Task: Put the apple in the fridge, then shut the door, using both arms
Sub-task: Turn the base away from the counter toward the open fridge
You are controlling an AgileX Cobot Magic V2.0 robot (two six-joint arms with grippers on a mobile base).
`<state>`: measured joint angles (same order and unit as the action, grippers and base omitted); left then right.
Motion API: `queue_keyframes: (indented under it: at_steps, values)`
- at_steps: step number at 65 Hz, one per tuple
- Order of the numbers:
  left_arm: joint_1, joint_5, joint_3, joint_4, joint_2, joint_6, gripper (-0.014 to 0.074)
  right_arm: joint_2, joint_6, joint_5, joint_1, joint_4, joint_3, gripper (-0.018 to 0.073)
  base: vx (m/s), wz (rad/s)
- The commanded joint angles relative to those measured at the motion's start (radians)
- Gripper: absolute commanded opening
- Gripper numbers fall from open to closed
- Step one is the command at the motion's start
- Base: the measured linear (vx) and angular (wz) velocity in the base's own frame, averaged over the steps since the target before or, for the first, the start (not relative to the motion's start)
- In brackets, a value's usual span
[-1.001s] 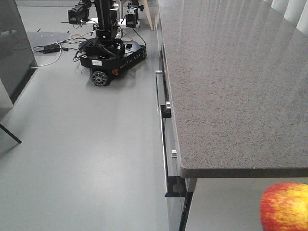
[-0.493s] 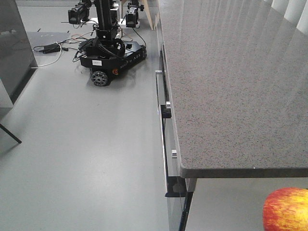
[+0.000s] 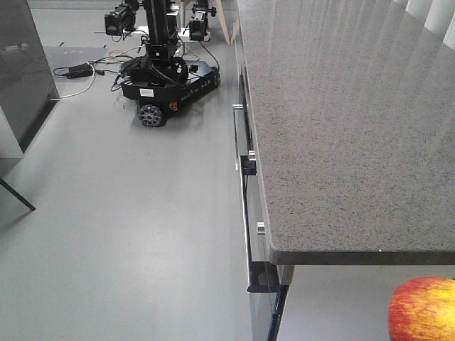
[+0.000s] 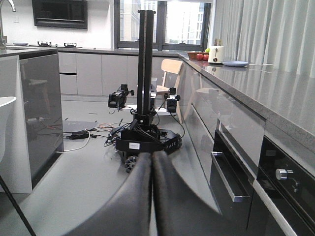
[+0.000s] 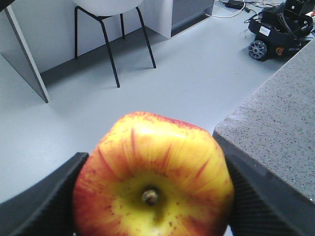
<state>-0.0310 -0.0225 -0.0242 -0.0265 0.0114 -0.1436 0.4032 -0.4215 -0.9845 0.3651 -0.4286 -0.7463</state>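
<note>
The apple (image 5: 152, 172), red with yellow patches and a stem dimple facing the camera, fills the lower middle of the right wrist view. My right gripper (image 5: 152, 164) is shut on it, with one black finger (image 5: 44, 196) on each side. In the front view the apple (image 3: 423, 309) shows at the bottom right, below the counter's corner. My left gripper (image 4: 151, 162) is shut with nothing in it, its two black fingers pressed together above the floor. The fridge and its door are out of view.
A long grey stone countertop (image 3: 341, 128) with handled cabinet fronts (image 3: 245, 206) runs along the right. Another black wheeled robot base (image 3: 163, 89) with cables stands on the floor ahead. A dark grey cabinet panel (image 3: 18, 71) is at the left. A white chair on black legs (image 5: 110, 29) stands nearby.
The apple sits a little lower in the front view than a second ago. The whole scene has shifted slightly down and right in the frame.
</note>
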Motion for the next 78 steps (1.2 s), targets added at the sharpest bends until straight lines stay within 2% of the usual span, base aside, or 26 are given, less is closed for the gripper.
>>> queue_keyframes:
  at_steps: [1, 36, 78]
  values:
    - [0.0, 0.074, -0.029, 0.007, 0.016, -0.001, -0.0006, 0.008, -0.009, 0.069, -0.004, -0.023, -0.026, 0.0319, 0.01, 0.03]
    - [0.0, 0.074, -0.029, 0.007, 0.016, -0.001, -0.0006, 0.008, -0.009, 0.069, -0.004, -0.023, -0.026, 0.0319, 0.01, 0.2]
    - [0.0, 0.074, -0.029, 0.007, 0.016, -0.001, -0.0006, 0.008, -0.009, 0.069, -0.004, -0.023, -0.026, 0.0319, 0.0, 0.57]
